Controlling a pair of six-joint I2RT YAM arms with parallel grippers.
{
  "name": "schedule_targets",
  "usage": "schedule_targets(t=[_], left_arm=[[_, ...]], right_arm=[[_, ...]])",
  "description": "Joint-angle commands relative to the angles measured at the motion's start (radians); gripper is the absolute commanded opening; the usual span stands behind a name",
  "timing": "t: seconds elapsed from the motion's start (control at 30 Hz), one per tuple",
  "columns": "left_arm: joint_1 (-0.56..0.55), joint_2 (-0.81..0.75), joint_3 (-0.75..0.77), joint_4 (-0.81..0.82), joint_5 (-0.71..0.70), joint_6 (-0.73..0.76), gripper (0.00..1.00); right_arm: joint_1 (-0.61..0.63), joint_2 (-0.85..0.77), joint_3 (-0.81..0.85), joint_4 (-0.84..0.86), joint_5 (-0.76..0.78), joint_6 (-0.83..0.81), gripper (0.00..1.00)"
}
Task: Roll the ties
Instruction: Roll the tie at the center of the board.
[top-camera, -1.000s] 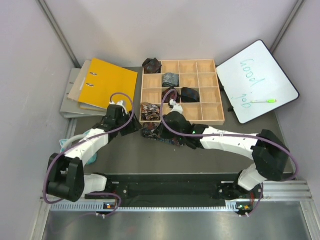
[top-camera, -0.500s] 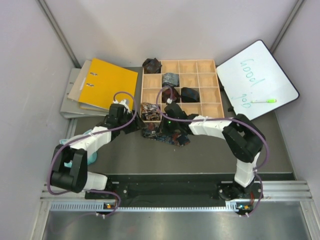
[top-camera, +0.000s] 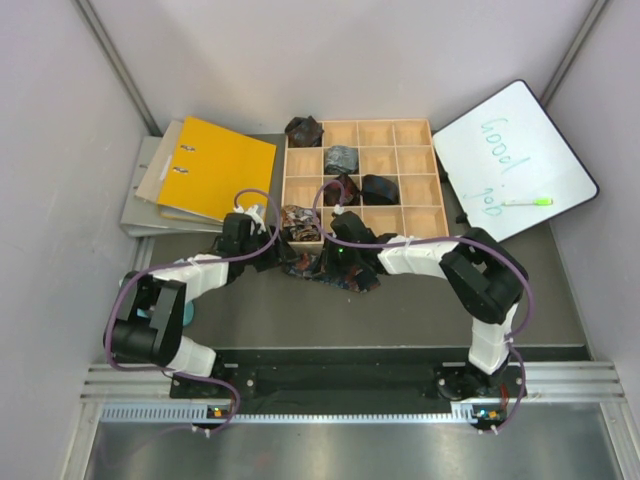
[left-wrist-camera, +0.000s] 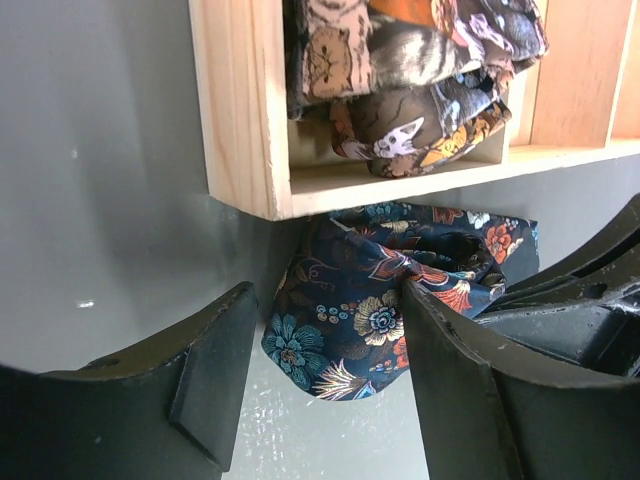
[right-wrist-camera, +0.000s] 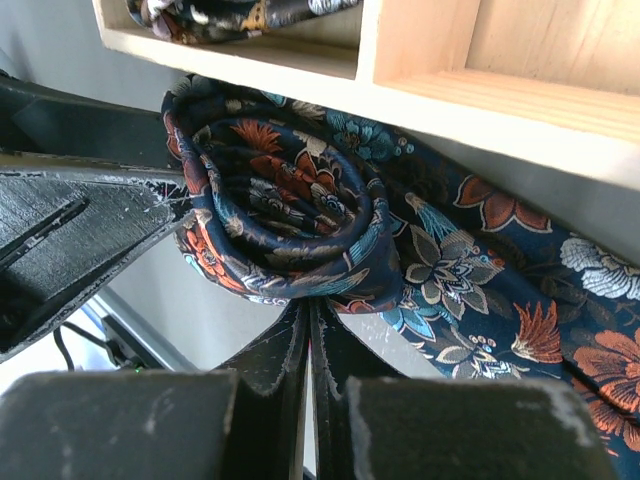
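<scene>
A dark navy floral tie (top-camera: 338, 273) lies on the table against the near-left corner of the wooden tray (top-camera: 437, 200), one end wound into a roll (right-wrist-camera: 285, 215). My right gripper (top-camera: 326, 262) is shut, its tips (right-wrist-camera: 310, 300) pinching the roll's lower edge. My left gripper (top-camera: 278, 256) stands open, its fingers on either side of the tie's rounded end (left-wrist-camera: 345, 335) without touching it. A brown-patterned tie bundle (left-wrist-camera: 400, 70) fills the tray's near-left compartment (top-camera: 300, 222). Four more bundles sit in other compartments: two dark ones (top-camera: 303, 130), a grey-blue one (top-camera: 341, 158) and a black one (top-camera: 380, 188).
A yellow binder (top-camera: 215, 165) on grey folders lies at the back left. A whiteboard (top-camera: 515, 150) with a green pen (top-camera: 527, 202) leans at the back right. The tray's wooden front wall (left-wrist-camera: 245, 110) stands just beyond both grippers. Purple cables loop over both arms.
The right arm has folded up, its elbow swinging left and toward the tray. The left arm has reached further right, bringing its open fingers around the tie's end.
</scene>
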Motion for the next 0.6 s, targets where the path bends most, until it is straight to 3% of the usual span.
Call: schedule_targets(t=[0.0, 0.2, 0.37, 0.43, 0.57], left_arm=[[0.001, -0.008, -0.032, 0.082, 0.040, 0.002, 0.64], [0.001, -0.045, -0.019, 0.018, -0.048, -0.004, 0.66], [0.001, -0.106, 0.096, -0.212, -0.178, 0.005, 0.67], [0.001, -0.140, 0.099, -0.209, -0.170, 0.027, 0.66], [0.001, -0.175, 0.057, -0.182, -0.149, 0.029, 0.65]], right_arm=[[-0.021, 0.009, 0.049, -0.005, -0.030, -0.005, 0.00], [-0.038, -0.051, 0.107, -0.117, -0.092, -0.010, 0.00], [-0.038, -0.111, 0.176, -0.243, -0.150, -0.027, 0.06], [-0.038, -0.114, 0.202, -0.260, -0.156, -0.031, 0.12], [-0.038, -0.070, 0.236, -0.263, -0.181, -0.031, 0.15]])
